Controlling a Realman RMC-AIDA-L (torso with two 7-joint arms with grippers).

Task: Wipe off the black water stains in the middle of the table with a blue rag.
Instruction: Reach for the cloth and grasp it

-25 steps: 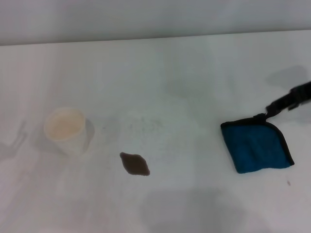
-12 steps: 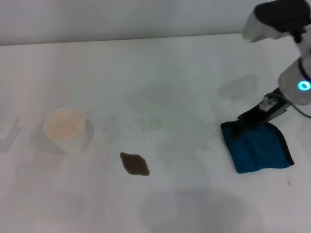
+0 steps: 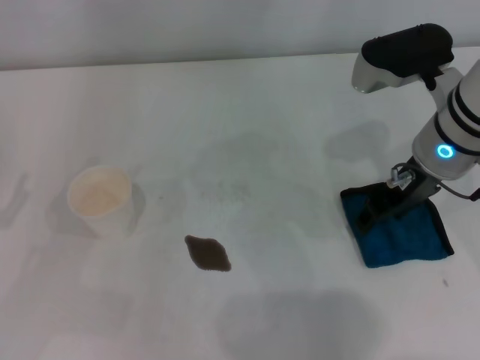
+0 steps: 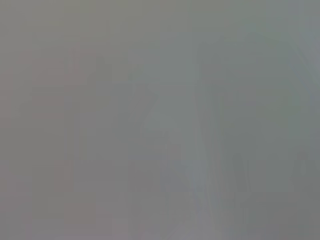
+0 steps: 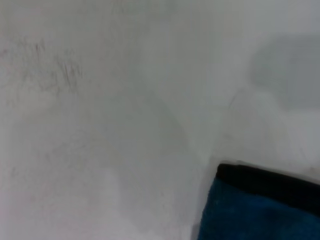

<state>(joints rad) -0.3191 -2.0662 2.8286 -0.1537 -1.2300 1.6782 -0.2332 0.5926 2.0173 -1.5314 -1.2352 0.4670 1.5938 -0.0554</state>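
The blue rag (image 3: 409, 238) lies flat on the white table (image 3: 262, 127) at the right. It also shows in the right wrist view (image 5: 260, 210), where its black-edged corner is visible. My right gripper (image 3: 382, 214) is low over the rag's left side, open, with its dark fingers at the cloth. The black water stain (image 3: 208, 253), a small dark diamond-shaped blotch, sits in the middle of the table, far to the left of the rag. My left gripper is out of view. The left wrist view shows only plain grey.
A pale cream cup (image 3: 101, 201) stands upright at the left, a little left of the stain. Faint grey scuffs (image 5: 55, 75) mark the tabletop. The table's far edge runs along the back wall.
My right arm has come in from the right and swung down over the rag. Its gripper has moved leftward onto the rag's left side. The rag, stain and cup have not moved.
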